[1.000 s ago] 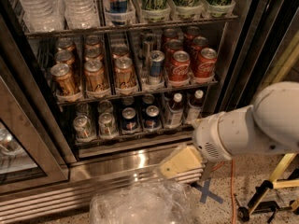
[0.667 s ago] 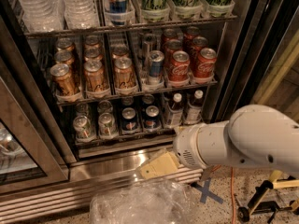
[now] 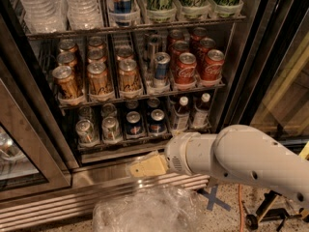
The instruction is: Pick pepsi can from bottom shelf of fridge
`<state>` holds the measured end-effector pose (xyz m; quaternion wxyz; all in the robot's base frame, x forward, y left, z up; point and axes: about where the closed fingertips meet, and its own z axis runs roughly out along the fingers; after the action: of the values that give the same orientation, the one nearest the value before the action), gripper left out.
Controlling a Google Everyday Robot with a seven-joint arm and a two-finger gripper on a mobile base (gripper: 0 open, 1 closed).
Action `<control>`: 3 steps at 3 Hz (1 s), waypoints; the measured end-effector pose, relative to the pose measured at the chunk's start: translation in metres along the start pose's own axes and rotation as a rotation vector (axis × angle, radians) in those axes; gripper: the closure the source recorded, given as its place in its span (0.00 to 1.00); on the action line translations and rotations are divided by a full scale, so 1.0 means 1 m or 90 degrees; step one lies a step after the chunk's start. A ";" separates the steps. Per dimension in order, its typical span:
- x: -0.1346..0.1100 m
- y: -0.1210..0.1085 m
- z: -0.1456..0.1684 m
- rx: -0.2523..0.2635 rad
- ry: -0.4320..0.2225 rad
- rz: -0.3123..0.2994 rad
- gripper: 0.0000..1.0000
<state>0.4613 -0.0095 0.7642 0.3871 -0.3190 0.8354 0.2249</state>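
Note:
Two dark-blue pepsi cans (image 3: 133, 123) (image 3: 157, 121) stand at the front of the middle lanes of the bottom shelf (image 3: 126, 144), with more like them behind. The fridge (image 3: 244, 66) stands open, its wire racks in full view. My gripper (image 3: 140, 168), tan-coloured on a white arm, hangs in front of the fridge's steel sill. It is below the shelf's front rail, just under the pepsi cans, and touches nothing.
Silver-grey cans (image 3: 96, 129) fill the left lanes and two small bottles (image 3: 190, 112) the right lanes. Gold cans (image 3: 96, 79), a slim blue-silver can (image 3: 161, 67) and red cans (image 3: 195, 64) sit one shelf up. A crumpled clear plastic bag (image 3: 145, 209) lies on the floor below. A glass door (image 3: 19, 144) stands at left.
My arm has swung left and a little down. The gripper has moved from the right of the fridge's base to under the pepsi cans.

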 end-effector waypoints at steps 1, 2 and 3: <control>0.000 0.000 0.000 0.000 0.000 0.000 0.00; 0.006 -0.010 0.012 0.030 -0.010 0.020 0.00; 0.052 -0.026 0.036 0.088 0.019 0.055 0.00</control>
<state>0.4717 -0.0241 0.6983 0.3858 -0.2588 0.8673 0.1786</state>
